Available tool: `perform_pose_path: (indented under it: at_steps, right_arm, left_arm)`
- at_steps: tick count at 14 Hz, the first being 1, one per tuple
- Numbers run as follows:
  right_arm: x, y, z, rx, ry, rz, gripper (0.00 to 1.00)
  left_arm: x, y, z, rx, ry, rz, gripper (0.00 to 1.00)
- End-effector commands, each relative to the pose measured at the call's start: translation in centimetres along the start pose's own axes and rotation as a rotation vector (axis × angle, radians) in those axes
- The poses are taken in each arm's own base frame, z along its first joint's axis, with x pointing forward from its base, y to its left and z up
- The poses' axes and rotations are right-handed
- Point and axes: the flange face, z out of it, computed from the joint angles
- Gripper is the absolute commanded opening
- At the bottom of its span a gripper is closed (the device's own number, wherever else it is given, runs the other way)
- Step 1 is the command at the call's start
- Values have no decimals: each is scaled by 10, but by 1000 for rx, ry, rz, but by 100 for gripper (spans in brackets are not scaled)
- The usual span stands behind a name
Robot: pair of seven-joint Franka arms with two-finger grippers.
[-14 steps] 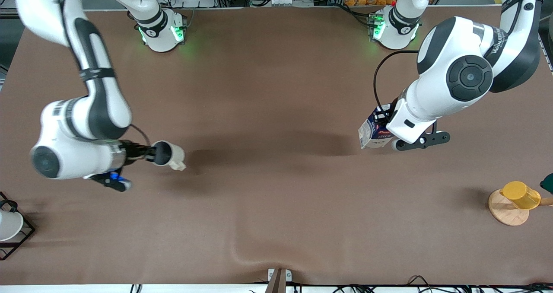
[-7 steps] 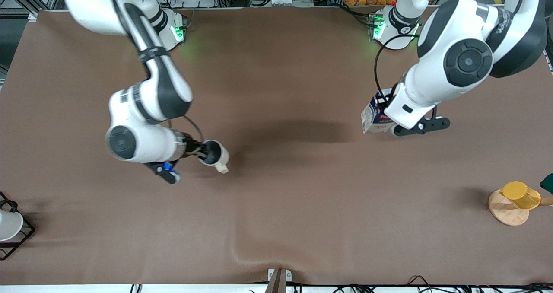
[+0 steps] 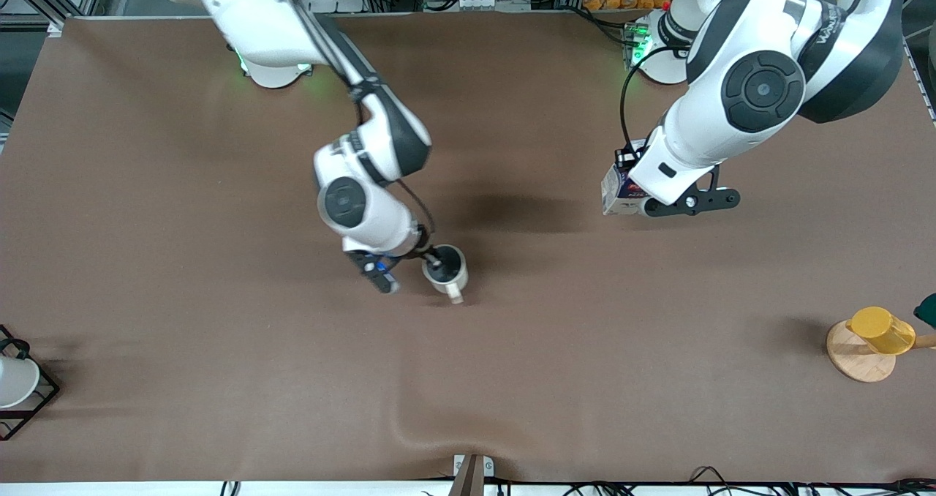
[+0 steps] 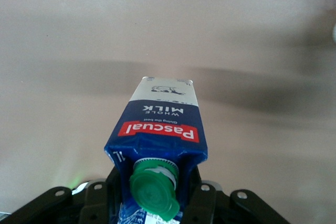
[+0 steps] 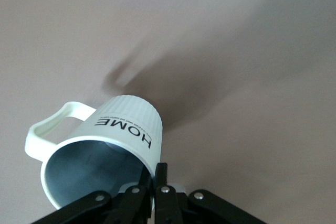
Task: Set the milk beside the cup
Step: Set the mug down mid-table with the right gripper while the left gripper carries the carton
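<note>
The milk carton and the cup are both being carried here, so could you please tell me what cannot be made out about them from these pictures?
- Milk, front view: mostly covered by the left arm's wrist; only one corner shows.
- Left gripper, left wrist view: its fingers sit under the carton at the picture's lower edge, so the contact is hidden.
- Cup: whether it is clear of the table cannot be judged from either view.
- Right gripper, right wrist view: cut off by the lower edge.

Both arms: glossy white shells, black joint bands, round dark-grey joint caps. Green LEDs at the bases. Thin black cables loop to each wrist. Black wrist brackets with silver screws.
</note>
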Motion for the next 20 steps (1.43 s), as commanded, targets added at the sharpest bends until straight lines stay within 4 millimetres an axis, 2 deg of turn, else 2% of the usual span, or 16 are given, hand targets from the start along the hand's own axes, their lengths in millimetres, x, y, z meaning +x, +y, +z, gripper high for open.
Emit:
perform_pose_path:
  at_steps: [1,3,4,5,6,7,9,13,17,19,20]
  right_arm:
    - [-10,-8,14,17,-3,44,0]
    - [-24,-7,27,-6,-3,42,0]
    - [-24,-7,26,-5,-3,41,0]
    - [-24,-7,26,-6,1,37,5]
    - [-24,-7,26,-7,0,37,63]
    - [-21,-7,23,-5,4,39,100]
    - [-14,-6,9,-51,-22,51,100]
    - [31,-9,-65,-168,-102,76,100]
    - [104,20,-134,-236,-201,-18,100]
    - [135,41,-182,-206,-207,-173,100]
    - [154,54,-197,-196,-194,-227,100]
  left_arm:
    - [3,5,5,-8,0,7,50]
    - [4,19,14,-7,-2,26,50]
    - [3,28,19,-3,-5,39,50]
    - [4,32,23,-8,-17,45,50]
    - [5,40,30,-7,-27,59,50]
    - [0,53,33,-11,-27,83,50]
    - [-16,90,42,-6,-15,127,49]
    - [-13,118,51,-26,-4,164,49]
    - [-23,159,57,-42,19,217,49]
    - [-27,177,62,-66,45,166,51]
    - [-27,187,66,-81,57,168,51]
